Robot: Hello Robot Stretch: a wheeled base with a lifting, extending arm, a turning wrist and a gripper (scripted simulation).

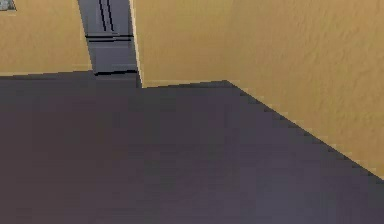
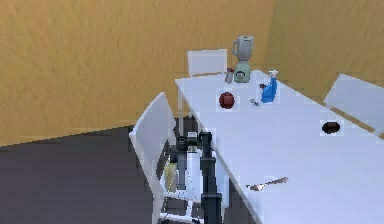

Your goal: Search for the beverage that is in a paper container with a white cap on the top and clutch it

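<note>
1. Both views are lit softly and evenly; where the light comes from cannot be told.
2. In the forward view the ochre walls [image 1: 300, 60] are bright and matte. The floor [image 1: 150, 150] is dark and even in tone.
3. In the arm side view the white table [image 2: 300, 140] is the brightest surface (flat white, with faint shading only).
4. The wall [image 2: 100, 60] left of the corner is lighter than the wall right of it.
5. Shade gathers under the table and by the chair [image 2: 155, 130], where the gripper [image 2: 184, 150] shows as a dark shape.
6. Wall corners lean slightly in the picture.
</note>
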